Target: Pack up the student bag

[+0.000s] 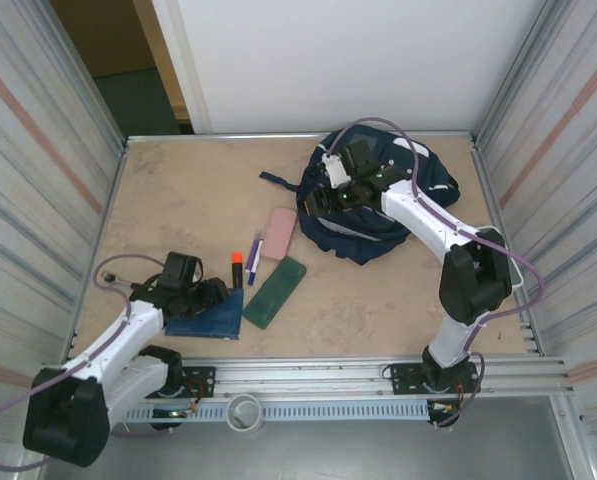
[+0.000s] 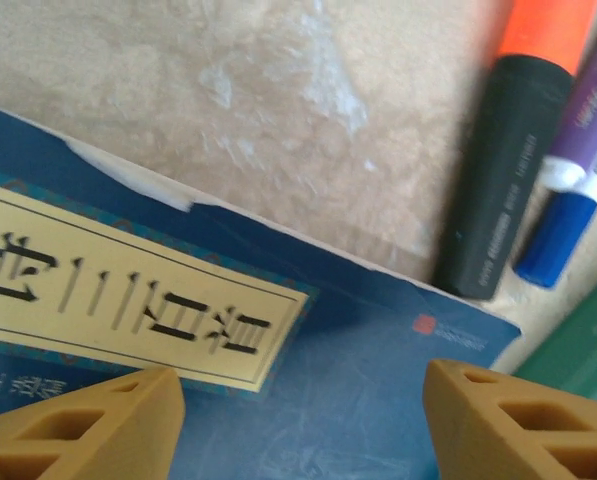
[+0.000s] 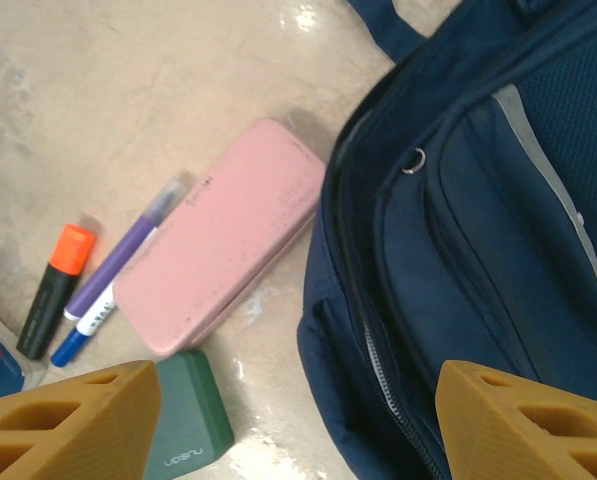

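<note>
Left gripper [image 2: 300, 400] gapes over the notebook [image 2: 388, 330], whose yellow label [image 2: 128, 285] the wrist view reveals; right gripper [image 3: 298, 395] gapes above the bag [image 3: 478, 250]

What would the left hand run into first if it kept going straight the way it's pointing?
Probably the blue notebook, lying squarely ahead of the open left hand; how far is unclear.

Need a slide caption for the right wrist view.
Right gripper open over navy backpack; pink case and pens lie beside it.
</note>
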`<act>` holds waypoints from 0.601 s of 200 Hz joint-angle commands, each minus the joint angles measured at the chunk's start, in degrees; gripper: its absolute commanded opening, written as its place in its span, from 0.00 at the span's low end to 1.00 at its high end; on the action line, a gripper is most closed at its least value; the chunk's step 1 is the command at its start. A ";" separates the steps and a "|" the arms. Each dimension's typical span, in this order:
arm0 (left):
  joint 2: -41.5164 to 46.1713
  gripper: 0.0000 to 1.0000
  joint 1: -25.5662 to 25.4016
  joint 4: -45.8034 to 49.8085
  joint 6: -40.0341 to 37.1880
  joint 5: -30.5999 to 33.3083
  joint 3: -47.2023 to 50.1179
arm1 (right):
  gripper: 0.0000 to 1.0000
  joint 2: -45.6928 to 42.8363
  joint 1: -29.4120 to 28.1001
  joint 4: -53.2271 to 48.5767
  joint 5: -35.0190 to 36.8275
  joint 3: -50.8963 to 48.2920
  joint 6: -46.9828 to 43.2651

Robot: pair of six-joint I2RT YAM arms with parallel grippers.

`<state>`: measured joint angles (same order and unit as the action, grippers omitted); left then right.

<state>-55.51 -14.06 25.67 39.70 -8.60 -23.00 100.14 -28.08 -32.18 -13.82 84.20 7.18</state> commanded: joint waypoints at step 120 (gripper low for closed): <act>-12.86 0.70 7.92 -11.92 -8.61 4.89 -15.55 | 0.71 4.20 -11.47 6.85 -4.28 0.23 7.53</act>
<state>-75.42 -7.05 10.57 32.60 -12.47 -39.00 103.20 -36.32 -30.37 -13.91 84.14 11.35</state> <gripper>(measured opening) 0.682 0.712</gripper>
